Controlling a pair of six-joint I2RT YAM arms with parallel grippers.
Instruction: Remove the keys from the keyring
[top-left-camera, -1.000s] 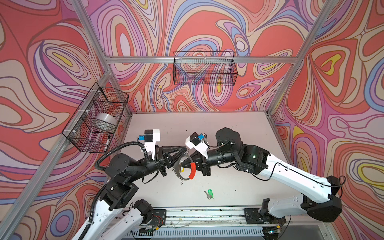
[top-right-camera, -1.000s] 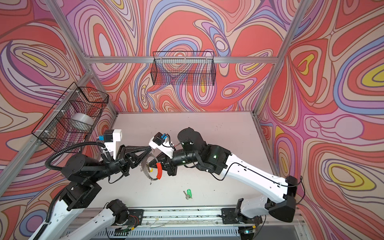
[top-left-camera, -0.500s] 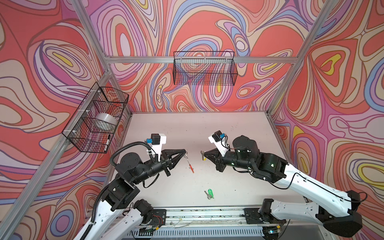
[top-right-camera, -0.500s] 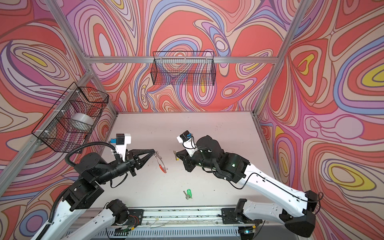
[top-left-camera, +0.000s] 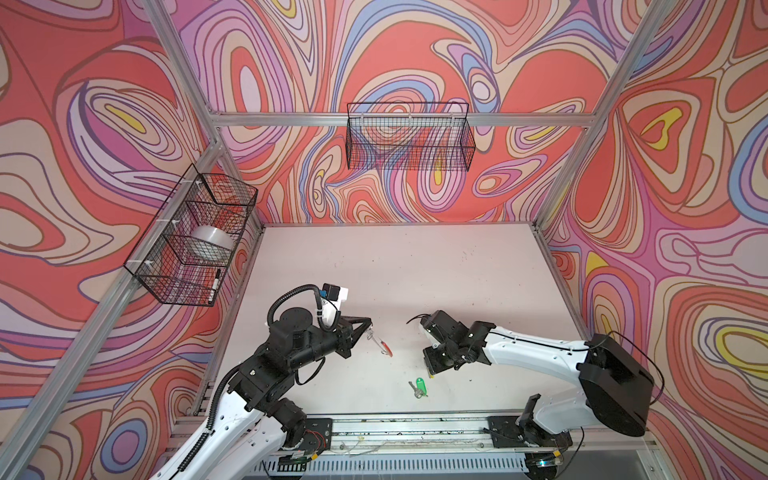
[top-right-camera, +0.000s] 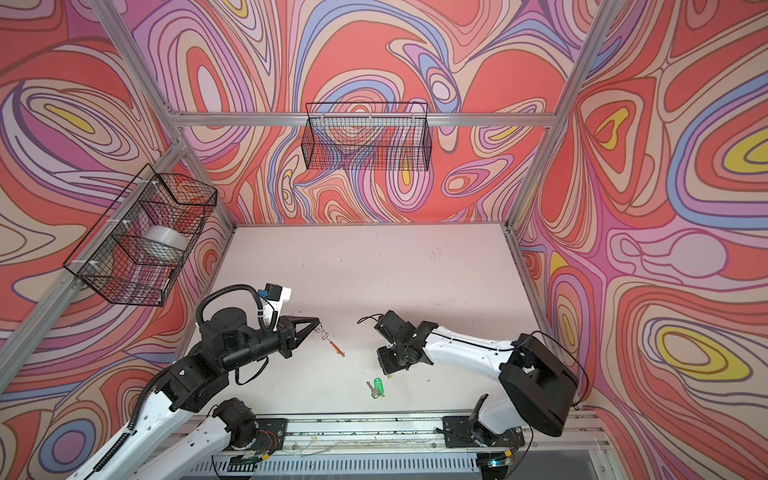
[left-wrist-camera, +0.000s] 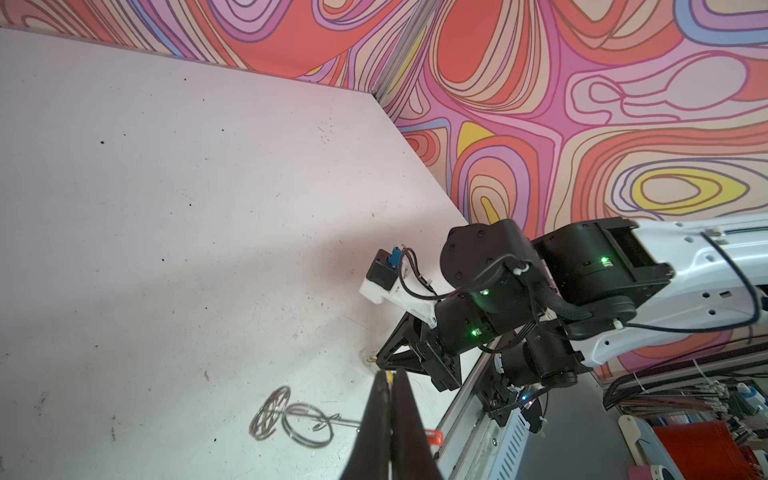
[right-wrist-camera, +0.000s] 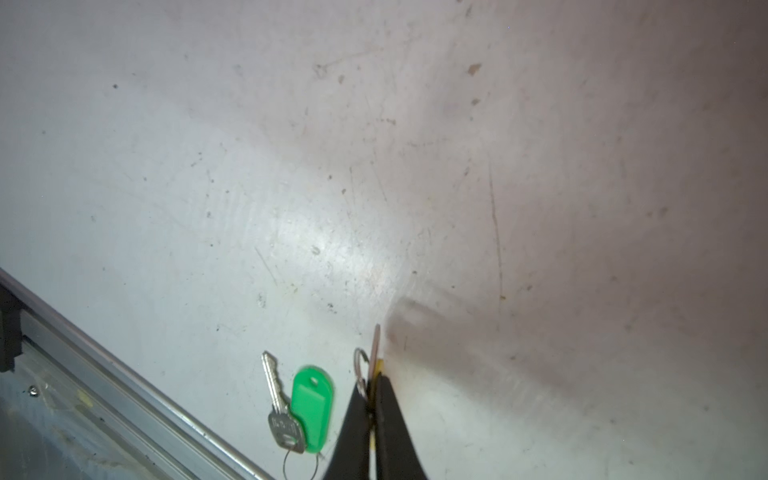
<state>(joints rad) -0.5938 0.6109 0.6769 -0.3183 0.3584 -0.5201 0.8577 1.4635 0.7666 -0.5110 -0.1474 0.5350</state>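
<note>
White roll (top-left-camera: 207, 246) in wire basket (top-left-camera: 178, 287)

You're looking steeply down over the table (top-left-camera: 415, 266) in both top views; the right wrist camera is closely sharing the green-tagged key (right-wrist-camera: 311, 405).

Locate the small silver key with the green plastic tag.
The green-tagged key lies flat on the white table near the front rail in both top views, just beside the right gripper.

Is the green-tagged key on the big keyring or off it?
Off. The small silver key with green plastic tag lies on the table, apart from the large grey, red-segmented keyring.
</note>
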